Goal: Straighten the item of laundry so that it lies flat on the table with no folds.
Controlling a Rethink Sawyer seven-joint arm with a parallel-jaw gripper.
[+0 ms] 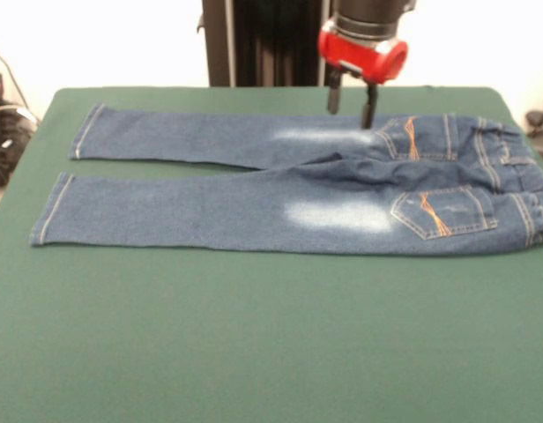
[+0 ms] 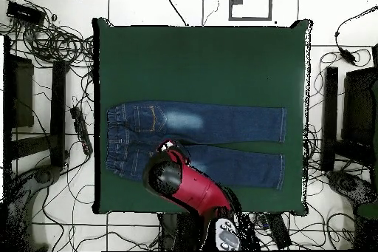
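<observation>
Jeans [image 1: 289, 189] spread across far half of table [image 1: 254, 344], back side up, waistband at right in front view, legs running left, hems side by side with narrow gap. Some creasing round crotch and waistband, legs mostly flat. My jaws [image 1: 351, 101] hang over far leg near far back pocket, fingers apart, holding nothing. Tips don't touch denim. Whitish patches below both pockets.

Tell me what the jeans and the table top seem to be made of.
The jeans look like blue denim: woven, matte, with orange stitching and faded whitish patches. The table seems covered in dark green felt-like cloth, dull, without shine; what lies under the cloth cannot be seen.
</observation>
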